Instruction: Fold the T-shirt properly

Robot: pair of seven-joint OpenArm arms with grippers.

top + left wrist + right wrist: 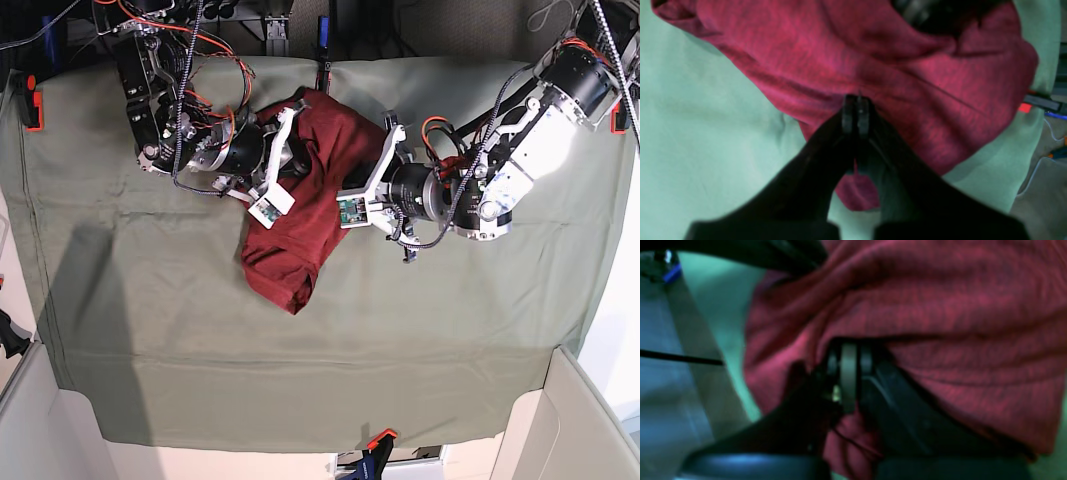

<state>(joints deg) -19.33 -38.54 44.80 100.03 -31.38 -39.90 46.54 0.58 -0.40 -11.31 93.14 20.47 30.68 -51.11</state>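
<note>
The dark red T-shirt lies bunched at the back middle of the pale green table cloth, its lower part trailing toward the front. My right gripper meets its upper left side and my left gripper its upper right side. In the left wrist view the left gripper is shut, fingertips pressed together where creases of the T-shirt converge. Seen from the right wrist, the right gripper is shut too, with the T-shirt wrapped closely around its tips and below them.
Red clamps hold the cloth at the back corners and an orange clamp at the front edge. White box walls stand at the front corners. Cables and arm bases crowd the back edge.
</note>
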